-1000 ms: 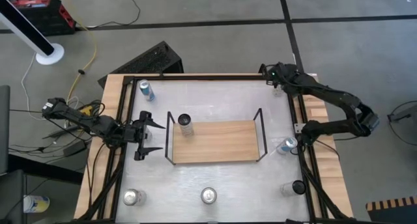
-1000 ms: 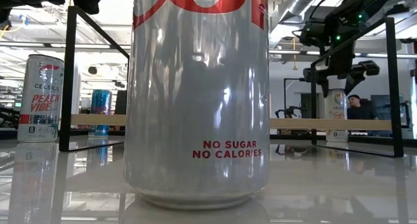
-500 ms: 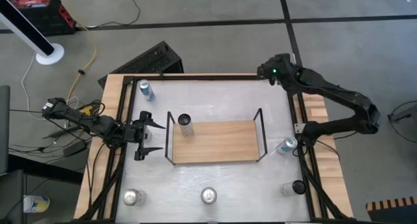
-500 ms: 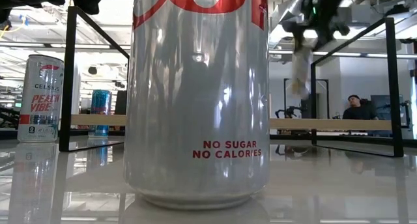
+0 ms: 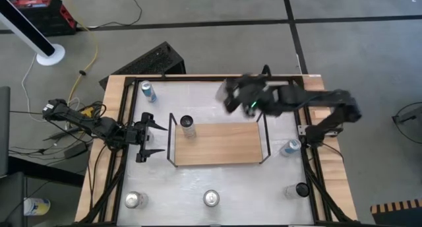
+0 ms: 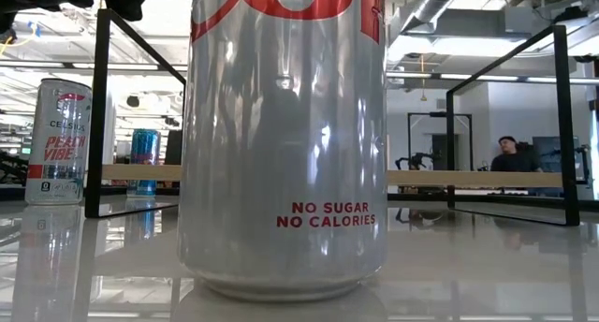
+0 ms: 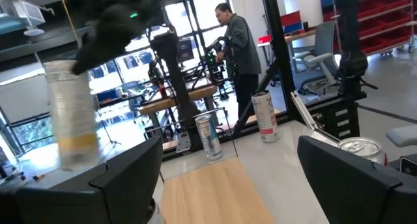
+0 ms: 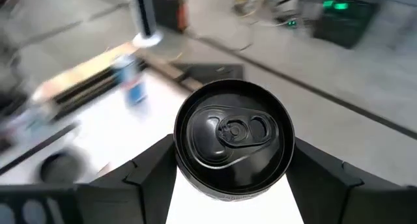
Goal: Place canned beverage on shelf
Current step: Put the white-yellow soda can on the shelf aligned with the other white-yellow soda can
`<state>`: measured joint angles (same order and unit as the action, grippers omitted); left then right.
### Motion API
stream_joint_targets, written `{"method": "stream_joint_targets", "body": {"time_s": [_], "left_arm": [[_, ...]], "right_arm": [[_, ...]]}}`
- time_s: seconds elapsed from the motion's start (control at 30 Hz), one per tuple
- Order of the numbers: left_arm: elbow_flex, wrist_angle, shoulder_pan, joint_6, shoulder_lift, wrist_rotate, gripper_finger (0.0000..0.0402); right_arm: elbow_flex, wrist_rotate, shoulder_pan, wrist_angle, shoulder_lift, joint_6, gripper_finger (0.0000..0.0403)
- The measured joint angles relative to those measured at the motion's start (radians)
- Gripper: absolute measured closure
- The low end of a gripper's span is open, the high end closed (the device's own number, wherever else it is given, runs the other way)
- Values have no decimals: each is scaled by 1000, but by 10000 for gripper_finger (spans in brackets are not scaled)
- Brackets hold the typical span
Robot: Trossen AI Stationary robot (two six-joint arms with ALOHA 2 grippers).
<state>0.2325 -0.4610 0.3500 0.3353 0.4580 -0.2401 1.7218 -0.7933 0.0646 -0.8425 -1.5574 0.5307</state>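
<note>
Right arm's got a can in the air, almost at the shelf

The right gripper [image 5: 232, 96] is clamped on a black-topped can [image 8: 233, 139], hanging high beyond the shelf's back edge. I'd clear that edge, keep the can upright, set it on bare wood. The shelf already holds one dark-topped can [image 5: 188, 124] at its left end. The left gripper [image 5: 149, 140] waits spread wide beside the shelf's left end.
</note>
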Motion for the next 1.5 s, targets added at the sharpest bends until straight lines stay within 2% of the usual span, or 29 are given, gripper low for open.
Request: {"method": "stream_joint_targets", "body": {"time_s": [0.2, 0.33, 0.43, 0.67, 0.87, 1.23, 1.5], "left_arm": [[0, 9, 0, -6, 0, -1, 59], [0, 9, 0, -7, 0, -1, 59], [0, 8, 0, -8, 0, -2, 59], [0, 8, 0, -18, 0, -2, 59], [0, 14, 0, -16, 0, -2, 59], [0, 18, 0, -17, 0, -2, 58], [0, 18, 0, -17, 0, -2, 58]], "right_arm": [[321, 7, 153, -227, -257, 74, 133], [466, 21, 220, -244, -382, 77, 133], [521, 81, 244, -242, -458, 74, 133], [526, 208, 243, -185, -547, 73, 133], [519, 218, 224, -154, -560, 60, 133], [409, 222, 226, -17, -557, 67, 133], [396, 220, 221, -6, -557, 71, 133]]}}
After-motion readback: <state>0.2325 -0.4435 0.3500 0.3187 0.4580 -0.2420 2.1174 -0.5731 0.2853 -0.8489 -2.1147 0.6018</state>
